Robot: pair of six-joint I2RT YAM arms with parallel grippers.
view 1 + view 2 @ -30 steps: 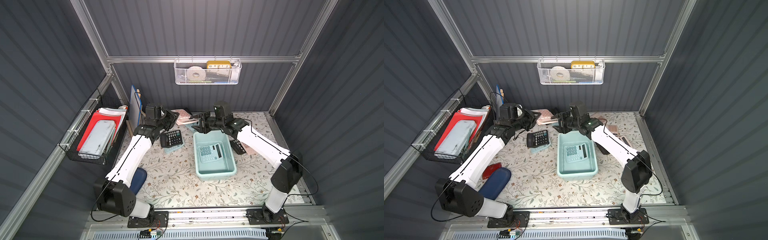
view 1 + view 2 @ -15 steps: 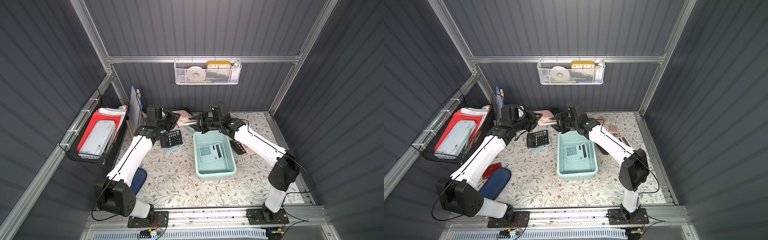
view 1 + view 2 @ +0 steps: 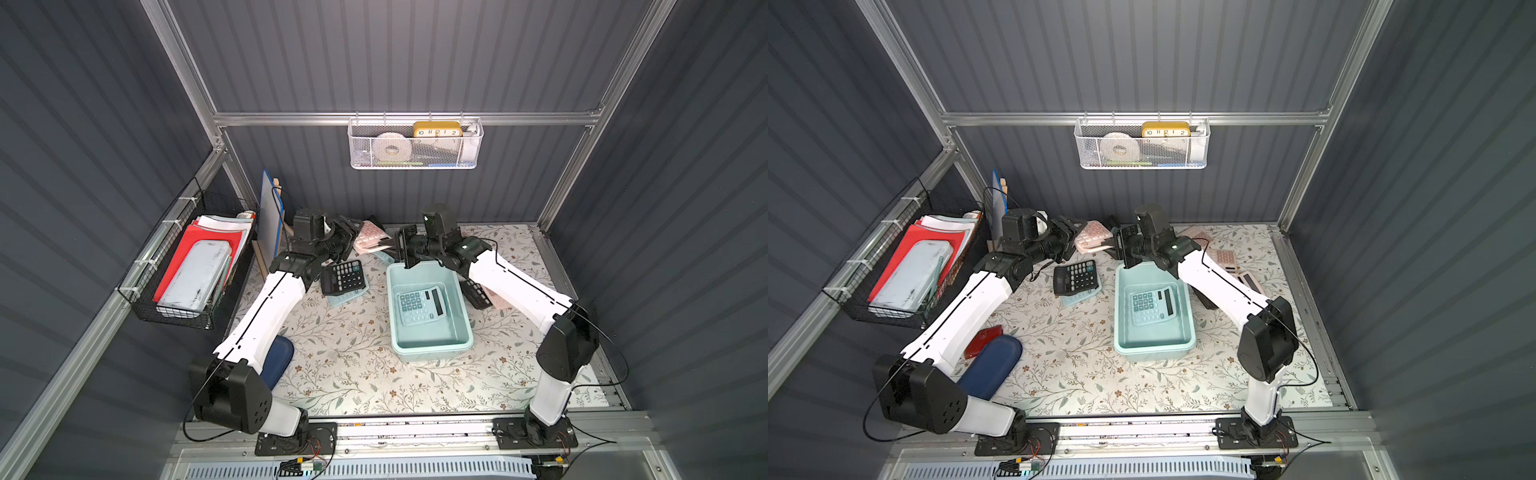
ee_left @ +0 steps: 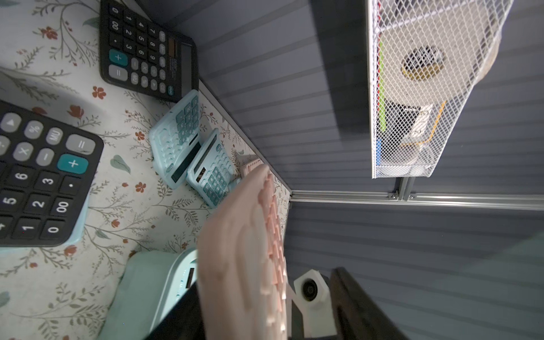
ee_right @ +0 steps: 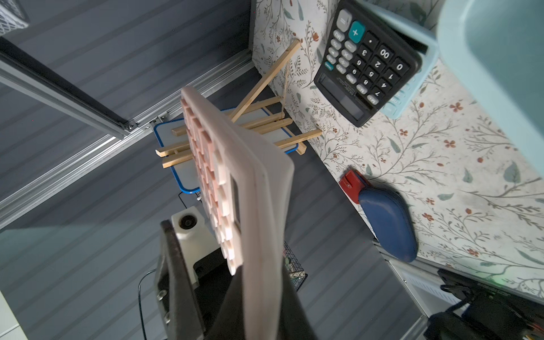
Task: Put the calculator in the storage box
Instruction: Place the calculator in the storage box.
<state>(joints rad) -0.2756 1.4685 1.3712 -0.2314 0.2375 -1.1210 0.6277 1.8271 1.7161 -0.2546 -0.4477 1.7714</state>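
A pink calculator (image 3: 370, 239) (image 3: 1094, 237) hangs in the air behind the pale mint storage box (image 3: 432, 349) (image 3: 1154, 351), between my two grippers. My right gripper (image 3: 392, 248) (image 5: 262, 294) is shut on one end of the pink calculator (image 5: 244, 182). My left gripper (image 3: 353, 232) (image 4: 265, 309) stands open around the other end (image 4: 241, 250), one finger far off the keys. A teal calculator (image 3: 419, 305) lies inside the box. To the left of the box a black calculator (image 3: 343, 276) rests on a teal one.
A white mesh basket (image 3: 415, 145) hangs on the back wall. A black wire basket (image 3: 187, 270) with folders sits on the left wall. A navy case (image 3: 278, 361) lies front left. More calculators (image 3: 478, 293) lie under my right arm, and two teal ones (image 4: 188, 153) by the back wall.
My right gripper has closed onto the pink calculator. My left gripper, which was shut on it, has spread its jaws. Both arms have barely shifted.
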